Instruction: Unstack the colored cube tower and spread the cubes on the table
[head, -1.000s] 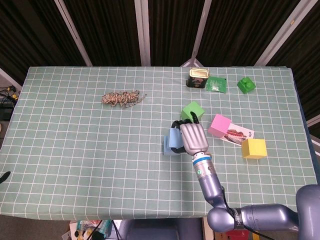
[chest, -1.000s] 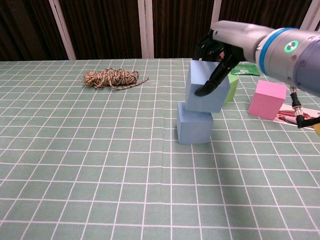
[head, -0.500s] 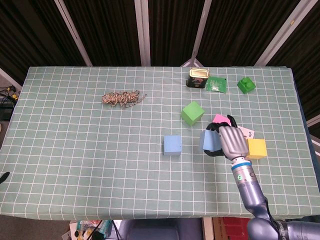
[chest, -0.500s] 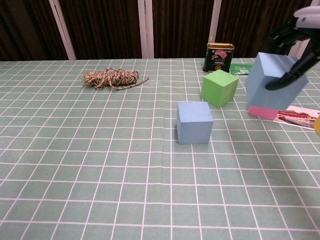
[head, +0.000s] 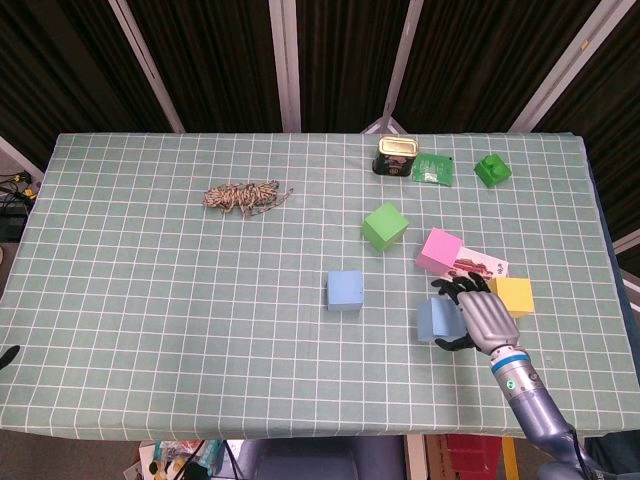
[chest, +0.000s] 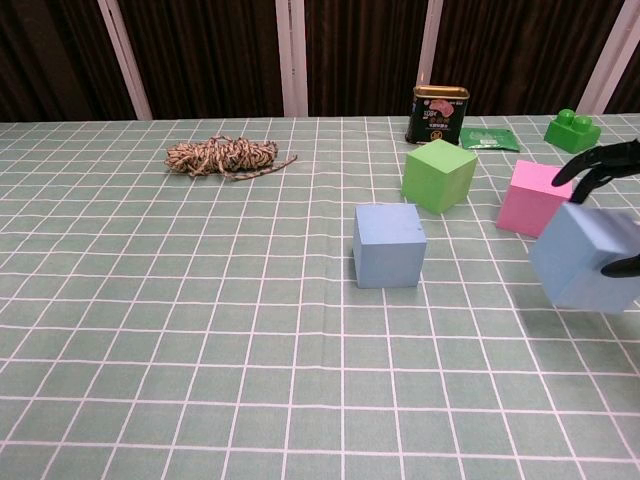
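My right hand (head: 478, 315) grips a light blue cube (head: 436, 320) at the front right of the table, just in front of the pink cube (head: 438, 250) and left of the yellow cube (head: 514, 297). In the chest view the held cube (chest: 588, 258) is tilted and low over the cloth, with dark fingers (chest: 608, 161) above it at the frame's right edge. A second blue cube (head: 345, 289) stands alone at mid-table (chest: 389, 244). The green cube (head: 385, 226) sits behind it to the right. My left hand is out of sight but for a fingertip at the head view's left edge.
A twine bundle (head: 243, 195) lies at the back left. A tin can (head: 396, 156), a green packet (head: 433, 167) and a green toy brick (head: 491, 169) line the back right. A printed card (head: 478, 268) lies beside the pink cube.
My right hand lifted the upper blue cube off the lower one, carried it right and toward the front edge, and has brought it down low near the yellow cube.
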